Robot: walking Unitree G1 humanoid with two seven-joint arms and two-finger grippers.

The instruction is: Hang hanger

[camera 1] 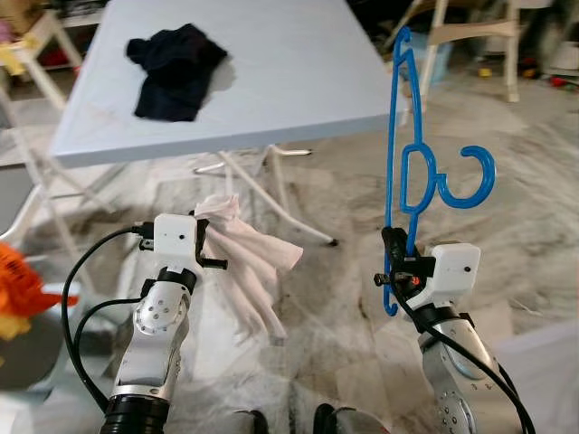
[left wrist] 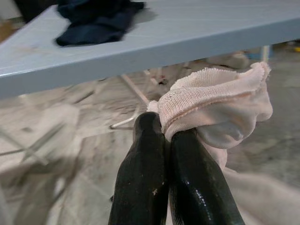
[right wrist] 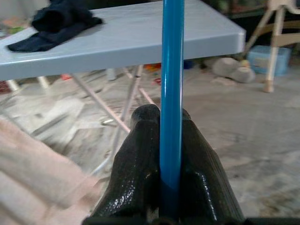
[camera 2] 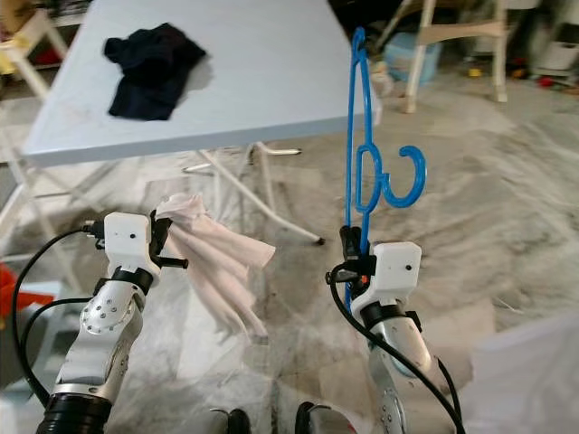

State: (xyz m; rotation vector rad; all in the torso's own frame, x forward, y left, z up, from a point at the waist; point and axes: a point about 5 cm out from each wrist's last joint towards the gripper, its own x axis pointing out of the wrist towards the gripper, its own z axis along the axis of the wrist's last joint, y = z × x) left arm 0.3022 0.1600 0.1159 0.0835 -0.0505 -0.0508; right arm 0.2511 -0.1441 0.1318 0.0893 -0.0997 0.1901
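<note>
Carry step: right pincer (camera 1: 395, 253) clamped on blue hanger (camera 1: 404, 154), held upright before tabletop (camera 1: 271, 81); left pincer (camera 1: 206, 242) pinching pale cloth (camera 1: 249, 262). Next: probably find rail, hook hanger over it

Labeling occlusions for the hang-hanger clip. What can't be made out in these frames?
- Pink cloth in the left claw: bunched and drooping in the eye views, so the kind of garment cannot be told.
- Blue hanger in the right claw: the right wrist view cuts it at the top edge, hiding the hook.
- Dark cloth on the table: crumpled, type unclear.
- Orange thing: cut by the left eye view's left edge.
</note>
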